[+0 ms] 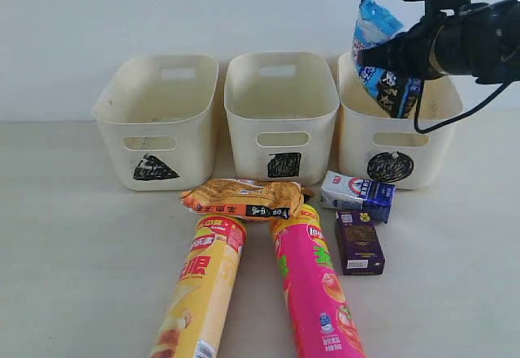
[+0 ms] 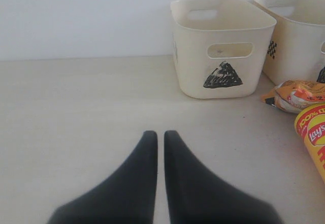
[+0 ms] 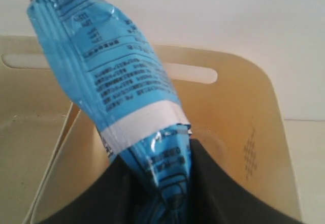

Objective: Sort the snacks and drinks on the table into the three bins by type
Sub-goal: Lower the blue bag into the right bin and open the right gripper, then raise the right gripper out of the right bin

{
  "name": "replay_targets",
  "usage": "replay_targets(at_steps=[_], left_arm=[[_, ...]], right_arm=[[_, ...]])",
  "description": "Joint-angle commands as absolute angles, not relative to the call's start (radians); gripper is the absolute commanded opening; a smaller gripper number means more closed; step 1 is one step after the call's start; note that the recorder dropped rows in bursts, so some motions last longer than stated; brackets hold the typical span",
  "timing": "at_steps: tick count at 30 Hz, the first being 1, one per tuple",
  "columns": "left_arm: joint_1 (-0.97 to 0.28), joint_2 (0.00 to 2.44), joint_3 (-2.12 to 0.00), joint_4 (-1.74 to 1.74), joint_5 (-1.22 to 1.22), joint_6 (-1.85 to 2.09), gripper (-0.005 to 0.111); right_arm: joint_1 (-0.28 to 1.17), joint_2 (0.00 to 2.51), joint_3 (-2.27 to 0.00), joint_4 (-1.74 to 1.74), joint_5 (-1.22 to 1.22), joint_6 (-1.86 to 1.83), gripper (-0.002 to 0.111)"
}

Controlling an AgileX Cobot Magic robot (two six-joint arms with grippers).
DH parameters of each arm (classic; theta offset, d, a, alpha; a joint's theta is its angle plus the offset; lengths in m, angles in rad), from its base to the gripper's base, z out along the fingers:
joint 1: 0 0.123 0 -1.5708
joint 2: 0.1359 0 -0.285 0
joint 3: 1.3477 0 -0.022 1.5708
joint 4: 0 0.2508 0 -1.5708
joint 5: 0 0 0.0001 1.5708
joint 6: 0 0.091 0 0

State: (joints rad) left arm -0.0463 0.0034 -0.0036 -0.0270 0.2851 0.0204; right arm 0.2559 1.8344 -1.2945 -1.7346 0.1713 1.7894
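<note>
- Exterior view: the right gripper (image 1: 388,56) is clamped on the blue packet (image 1: 374,27) and holds it tilted over the open top of the circle-marked bin (image 1: 361,143). This bin is the rightmost of three cream tubs in a row at the back of the worktop (image 1: 65,236).
- The triangle-marked bin (image 1: 187,131) stands at the left and the square-marked bin (image 1: 244,143) in the middle.
- The orange packet (image 1: 244,199) lies in front of the middle bin, against the top ends of the yellow tube (image 1: 201,293) and the pink tube (image 1: 315,289), which lie side by side.
- The white-blue carton (image 1: 356,194) lies in front of the circle-marked bin, with the dark purple carton (image 1: 359,244) just beside it, nearer the camera.
- Left wrist view: the left gripper (image 2: 157,135) is clenched on nothing, its tips nearly touching, over bare worktop well apart from the triangle-marked bin.
- Right wrist view: the blue packet rises from between the dark fingers (image 3: 223,193), with the bin's inside behind it.
</note>
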Motion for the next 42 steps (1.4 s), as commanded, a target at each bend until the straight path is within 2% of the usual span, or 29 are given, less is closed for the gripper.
replay_targets(at_steps=[1, 4, 10, 12, 22, 24, 26, 29, 33, 42], left_arm=[[-0.043, 0.0, 0.0, -0.027, 0.281, 0.015, 0.004], [-0.043, 0.0, 0.0, -0.027, 0.281, 0.015, 0.004], [-0.043, 0.0, 0.0, -0.027, 0.281, 0.015, 0.004], [-0.043, 0.0, 0.0, -0.027, 0.281, 0.015, 0.004], [-0.043, 0.0, 0.0, -0.027, 0.277, 0.015, 0.004], [-0.043, 0.0, 0.0, -0.027, 0.277, 0.015, 0.004], [-0.043, 0.0, 0.0, -0.027, 0.277, 0.015, 0.004], [-0.043, 0.0, 0.0, -0.027, 0.277, 0.015, 0.004], [-0.043, 0.0, 0.0, -0.027, 0.277, 0.015, 0.004], [-0.043, 0.0, 0.0, -0.027, 0.277, 0.015, 0.004]], right_arm=[[0.249, 1.848, -1.308, -1.729, 0.204, 1.886, 0.002], [0.249, 1.857, -1.308, -1.729, 0.211, 1.9, 0.018], [0.249, 1.861, -1.308, -1.729, 0.238, 1.927, 0.063], [0.249, 1.861, -1.308, -1.729, 0.252, 1.929, 0.07], [0.249, 1.827, -1.308, -1.735, 0.18, 1.781, 0.071], [0.249, 1.809, -1.308, -1.735, 0.123, 1.736, 0.07], [0.249, 1.788, -1.308, -1.735, 0.07, 1.72, 0.064], [0.249, 1.751, -1.308, -1.735, 0.006, 1.708, 0.041], [0.249, 1.71, -1.308, -1.738, -0.092, 1.708, 0.002], [0.249, 1.685, -1.308, -1.744, -0.474, 1.71, 0.0]])
